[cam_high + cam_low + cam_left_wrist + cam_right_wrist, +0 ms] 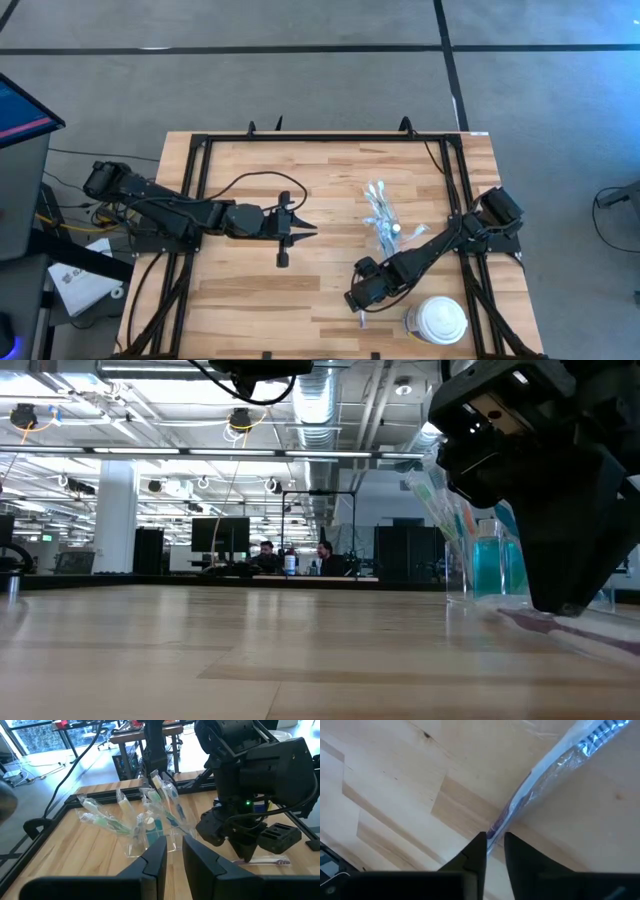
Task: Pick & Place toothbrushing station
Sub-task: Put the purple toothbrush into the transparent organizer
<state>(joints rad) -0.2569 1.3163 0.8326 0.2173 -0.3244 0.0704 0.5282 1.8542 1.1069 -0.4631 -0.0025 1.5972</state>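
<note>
Your bench is a pale wooden top inside a black frame, and both dark arms reach over it. Your left arm comes in from about 9 o'clock and stretches toward the middle, with the left gripper hanging above bare wood; its fingers stand narrow, a slim gap between them, with nothing held. Your right arm enters from about 3 o'clock and slants toward 6 o'clock. The large white lidded container sits near the 5 o'clock corner, just beside that arm.

The clear plastic cup stands right of centre, at roughly 2 o'clock from the middle of the bench, holding wrapped toothbrushes that fan out of it and a teal tube. In the low view you see the cup behind the right arm's dark body.

The right gripper is down near the bench at about 5 o'clock, apart from the cup. One wrapped toothbrush with a purplish handle lies flat on the wood there, and its handle end runs in between the right fingers. Those fingers are drawn narrow around that end; you cannot tell for certain whether they pinch it
</note>
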